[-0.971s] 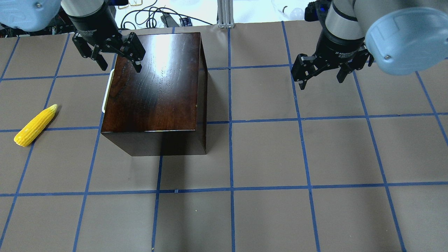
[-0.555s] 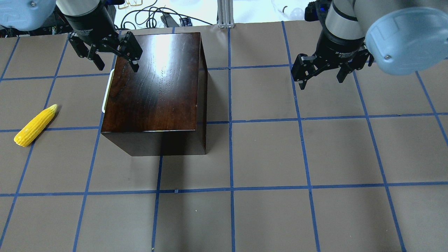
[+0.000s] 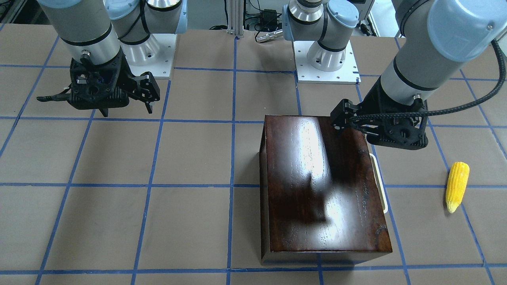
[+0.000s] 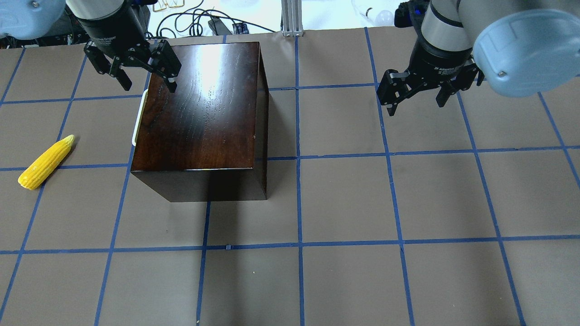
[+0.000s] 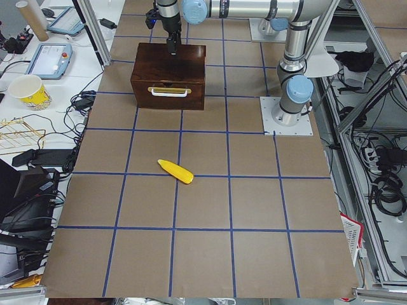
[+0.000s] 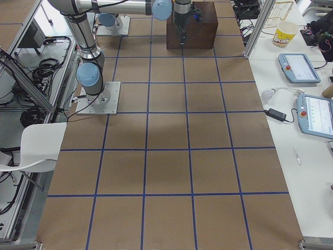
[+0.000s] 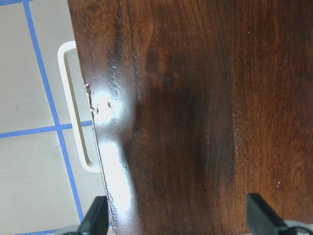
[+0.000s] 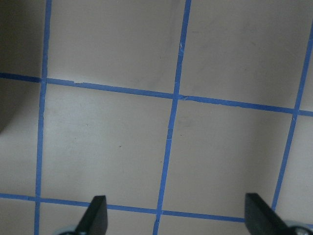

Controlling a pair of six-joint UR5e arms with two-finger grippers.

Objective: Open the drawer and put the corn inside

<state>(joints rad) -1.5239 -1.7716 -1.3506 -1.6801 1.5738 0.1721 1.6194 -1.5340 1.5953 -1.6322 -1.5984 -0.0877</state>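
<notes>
Over far left corner of box [image 4: 199,104] with left gripper [image 4: 148,85] spread and empty: shift outward past the edge, lower to white handle [image 7: 73,108] of shut drawer [image 5: 191,101], pinch squarely, pull straight toward corn [image 4: 45,162] lying well apart on table [image 4: 344,203]; leave right gripper [image 4: 417,106], also spread, idle.

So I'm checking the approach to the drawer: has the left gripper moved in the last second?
Yes. In the overhead view the left gripper has shifted slightly left, judged against the box.
</notes>
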